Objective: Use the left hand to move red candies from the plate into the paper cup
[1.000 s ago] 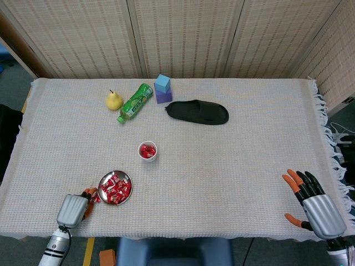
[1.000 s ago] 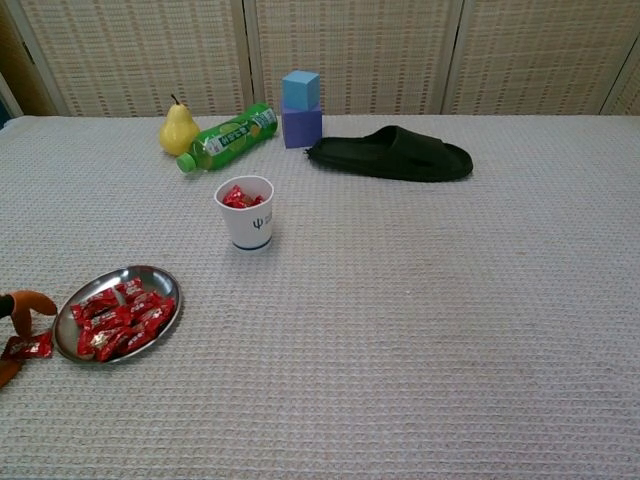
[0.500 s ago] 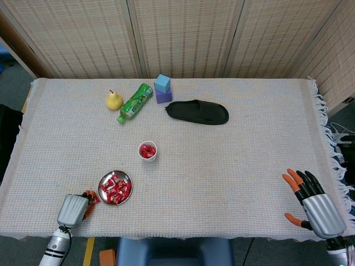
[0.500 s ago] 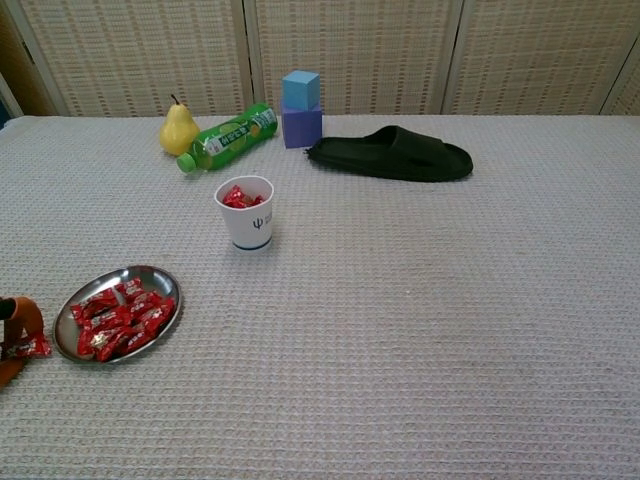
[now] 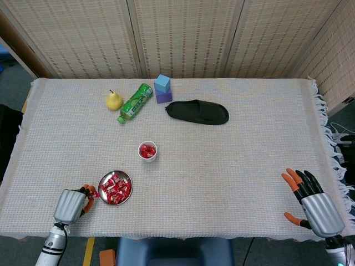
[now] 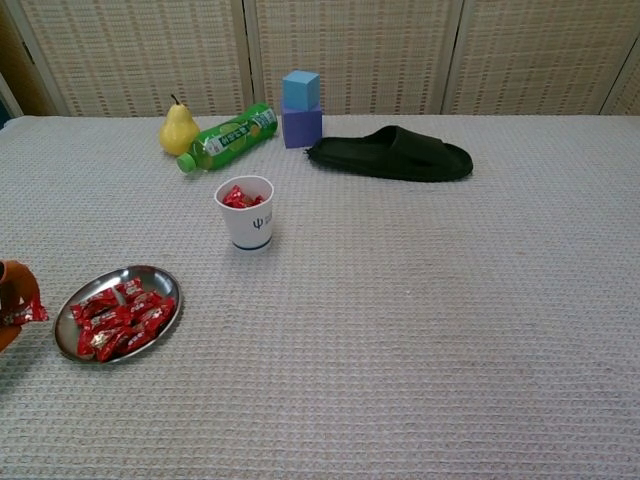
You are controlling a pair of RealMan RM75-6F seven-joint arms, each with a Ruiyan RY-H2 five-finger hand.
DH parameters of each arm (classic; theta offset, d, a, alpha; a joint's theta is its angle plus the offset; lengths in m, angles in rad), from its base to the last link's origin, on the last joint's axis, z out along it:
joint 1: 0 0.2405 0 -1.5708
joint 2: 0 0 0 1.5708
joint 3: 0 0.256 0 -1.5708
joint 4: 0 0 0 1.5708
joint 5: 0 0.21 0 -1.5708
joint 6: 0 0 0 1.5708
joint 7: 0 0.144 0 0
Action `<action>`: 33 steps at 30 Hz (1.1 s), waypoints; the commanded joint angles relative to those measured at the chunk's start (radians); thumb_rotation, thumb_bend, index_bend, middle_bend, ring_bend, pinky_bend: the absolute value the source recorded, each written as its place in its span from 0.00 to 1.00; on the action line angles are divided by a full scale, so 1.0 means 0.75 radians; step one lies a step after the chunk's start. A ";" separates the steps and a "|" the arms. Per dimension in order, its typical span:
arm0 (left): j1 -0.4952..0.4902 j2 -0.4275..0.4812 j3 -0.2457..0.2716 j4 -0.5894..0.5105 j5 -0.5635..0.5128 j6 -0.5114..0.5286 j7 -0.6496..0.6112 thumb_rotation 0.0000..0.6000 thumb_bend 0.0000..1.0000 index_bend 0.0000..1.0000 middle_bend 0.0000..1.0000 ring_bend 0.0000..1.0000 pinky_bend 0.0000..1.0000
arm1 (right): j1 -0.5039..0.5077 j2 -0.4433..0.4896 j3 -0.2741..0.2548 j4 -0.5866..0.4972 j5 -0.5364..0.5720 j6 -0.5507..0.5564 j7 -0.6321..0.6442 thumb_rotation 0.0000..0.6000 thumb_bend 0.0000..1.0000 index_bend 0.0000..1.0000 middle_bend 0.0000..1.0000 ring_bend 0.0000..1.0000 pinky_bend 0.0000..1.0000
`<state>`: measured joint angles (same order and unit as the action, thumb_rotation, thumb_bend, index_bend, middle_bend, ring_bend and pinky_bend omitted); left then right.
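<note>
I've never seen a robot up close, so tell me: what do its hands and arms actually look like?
Each hand has a smooth, boxy silver-grey back shell. The right hand has black fingers with orange tips. On the left hand only orange fingertips peek out past the shell. Below the left hand's shell, the wrist shows white and black bands in the head view. A black cable can be made out at the left wrist.

Far edge of table [image 5: 249, 166], left part: yellow pear [image 5: 113, 100] is seen upright | just beside it, green bottle [image 5: 135, 102] is laid on its side, cap toward the near edge | blue cube [image 5: 162, 83] is stacked on purple cube [image 5: 163, 96] | black slipper [image 5: 198, 112] is laid flat beside the cubes, toward the right edge
</note>
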<state>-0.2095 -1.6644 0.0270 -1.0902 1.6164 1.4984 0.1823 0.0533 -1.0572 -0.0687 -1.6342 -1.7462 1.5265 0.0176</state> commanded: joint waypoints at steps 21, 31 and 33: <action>-0.646 -0.122 -0.444 -0.149 -0.256 -0.544 0.383 1.00 0.39 0.44 0.50 0.82 1.00 | 0.029 -0.008 0.058 -0.021 0.154 -0.088 -0.031 1.00 0.04 0.00 0.00 0.00 0.00; -0.721 -0.201 -0.420 -0.036 -0.291 -0.546 0.460 1.00 0.39 0.42 0.48 0.82 1.00 | 0.032 -0.010 0.063 -0.019 0.166 -0.095 -0.033 1.00 0.04 0.00 0.00 0.00 0.00; -0.725 -0.202 -0.408 -0.040 -0.304 -0.552 0.488 1.00 0.39 0.36 0.43 0.82 1.00 | 0.031 -0.010 0.061 -0.019 0.161 -0.091 -0.029 1.00 0.04 0.00 0.00 0.00 0.00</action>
<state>-0.7504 -1.8144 -0.2847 -1.1194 1.3945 1.0870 0.5385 0.0767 -1.0647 -0.0223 -1.6483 -1.6250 1.4579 -0.0049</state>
